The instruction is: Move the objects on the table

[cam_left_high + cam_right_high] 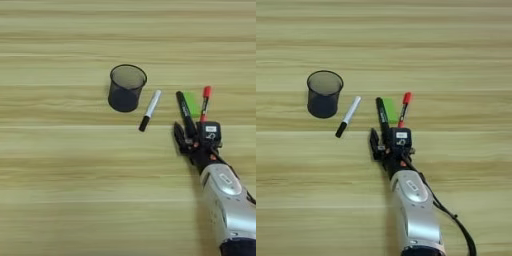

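Two eyes show one scene: on the table [60, 165], the right gripper [186, 136] opens its black fingers around the long black marker [183, 107]'s near end, beside the green block [191, 103] and red-capped marker [205, 102]. Left lie the white marker [150, 110] and mesh cup [126, 87]. Both eyes show the forearm's cable [448, 212].

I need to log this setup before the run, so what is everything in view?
mesh cup: one, black, upright, left of the pens
white marker: one, black cap, lying slanted right of the cup
black marker: one, lying at the tool's tips
green block: one, between black and red-capped markers
red-capped marker: one, furthest right
table: one, pale wood planks
right tool: one, black, at the black marker's near end
forearm: one, silver, from the lower right
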